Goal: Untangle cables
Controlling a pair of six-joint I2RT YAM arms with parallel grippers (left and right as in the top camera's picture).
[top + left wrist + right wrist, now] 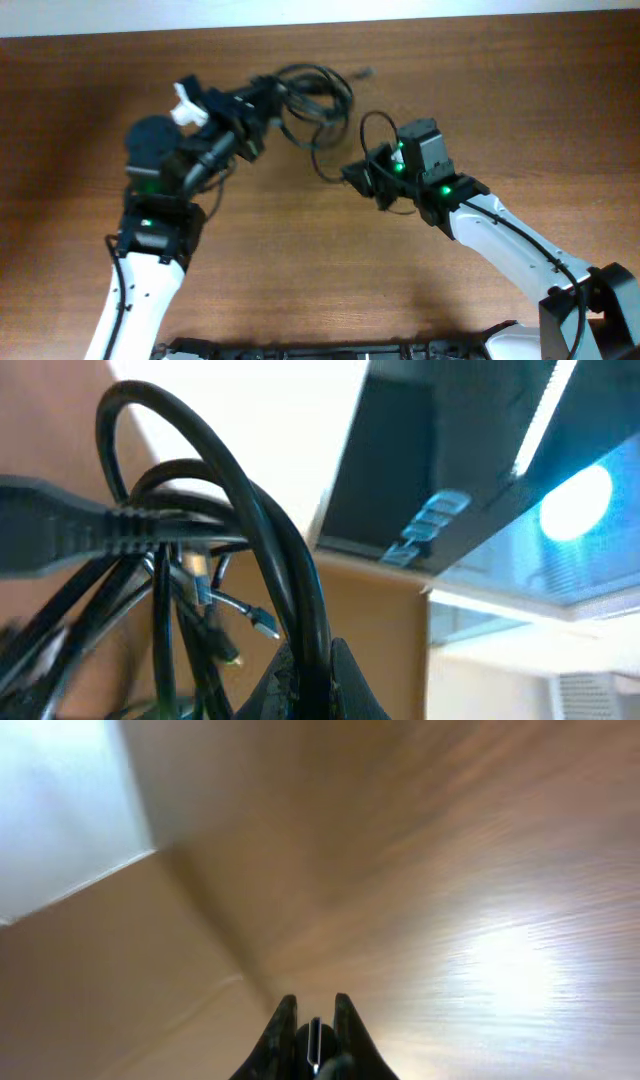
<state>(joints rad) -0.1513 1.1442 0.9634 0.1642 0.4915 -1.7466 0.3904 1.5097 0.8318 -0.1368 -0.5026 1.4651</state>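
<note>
The cables [320, 92] form a black tangled bundle in the air above the back middle of the wooden table. My left gripper [268, 102] is at the bundle's left side. In the left wrist view it [312, 652] is shut on a thick black cable [270, 530], with thinner cords and small plugs [265, 625] hanging beside it. My right gripper [353, 176] sits right of and nearer than the bundle, and a thin cord loop [366, 122] rises from it. In the right wrist view it [315, 1005] is shut on a thin black cord [315, 1042] between the fingers.
A loose plug end [362, 72] sticks out from the bundle in the air, and beyond the table's far edge [480, 22] is a white surface. The two arm bases and their wiring [330, 350] fill the near edge. Bare wood [300, 250] stretches between the arms.
</note>
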